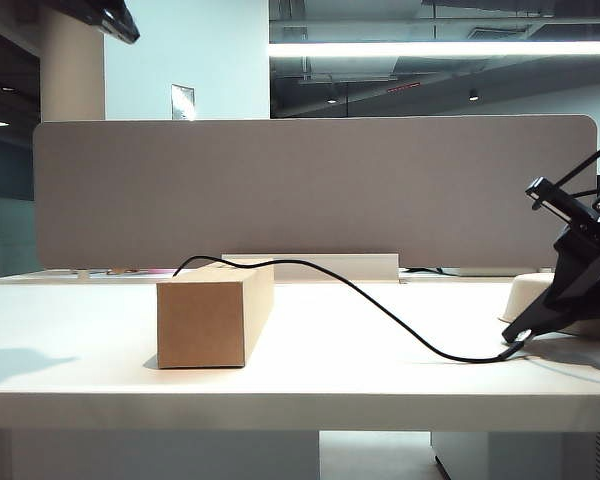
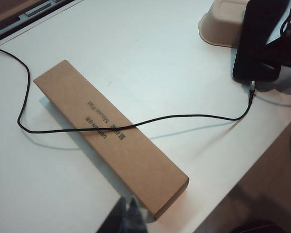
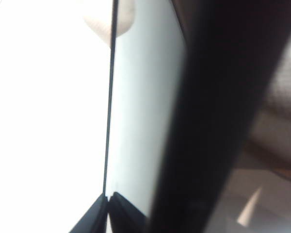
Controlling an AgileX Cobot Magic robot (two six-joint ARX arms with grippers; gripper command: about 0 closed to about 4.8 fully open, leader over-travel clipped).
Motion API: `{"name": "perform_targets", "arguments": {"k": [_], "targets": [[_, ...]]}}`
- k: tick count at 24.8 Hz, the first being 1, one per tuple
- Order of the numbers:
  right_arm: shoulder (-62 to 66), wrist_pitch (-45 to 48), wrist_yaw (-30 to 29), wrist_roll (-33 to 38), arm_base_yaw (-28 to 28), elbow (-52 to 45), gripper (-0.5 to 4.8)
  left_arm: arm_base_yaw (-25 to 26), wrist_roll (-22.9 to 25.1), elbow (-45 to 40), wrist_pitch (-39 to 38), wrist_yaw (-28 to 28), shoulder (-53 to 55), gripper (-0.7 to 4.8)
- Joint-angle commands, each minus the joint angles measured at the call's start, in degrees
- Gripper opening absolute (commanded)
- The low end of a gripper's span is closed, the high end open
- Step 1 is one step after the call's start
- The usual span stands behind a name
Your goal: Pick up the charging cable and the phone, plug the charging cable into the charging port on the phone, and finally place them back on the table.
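Black: one phone (image 2: 258, 41) in right gripper (image 1: 580, 270), one charging cable (image 2: 136, 124); left gripper (image 2: 128, 216) closed.

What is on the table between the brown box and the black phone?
Only the charging cable crosses bare table from the cardboard box to the phone; the left wrist view shows it.

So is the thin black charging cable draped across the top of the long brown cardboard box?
Yes: in the left wrist view the charging cable lies over the cardboard box on its way to the black phone.

Office: grey partition panel (image 1: 310, 190), white desk (image 1: 300, 385), ceiling strip light (image 1: 440, 48).
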Motion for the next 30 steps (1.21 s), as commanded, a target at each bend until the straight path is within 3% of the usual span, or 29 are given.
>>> {"name": "perform_targets", "arguments": {"k": [1, 4, 15, 24, 30], "targets": [[-0.1, -1.2, 0.4, -0.2, 0.0, 0.2, 1.82, 0.1, 0.2, 0.1, -0.2, 0.2, -0.6, -0.06], [-0.1, -2.3, 0.6, -0.2, 0.0, 0.2, 2.55, 0.1, 0.2, 0.1, -0.6, 0.3, -0.9, -0.06], [-3.3, -9.9, 1.6, -0.9, 0.0, 0.2, 3.09, 0.1, 0.2, 0.1, -1.7, 0.3, -2.3, -0.06], [-17.9, -20.2, 3.4, -9.0, 0.1, 0.1, 3.11, 0.0, 0.2, -3.1, -1.8, 0.6, -2.5, -0.06], [-27.9, -21.7, 5.2, -11.4, 0.1, -3.1, 2.89, 0.0, 0.2, -3.8, -1.2, 0.9, -2.5, -0.06]]}}
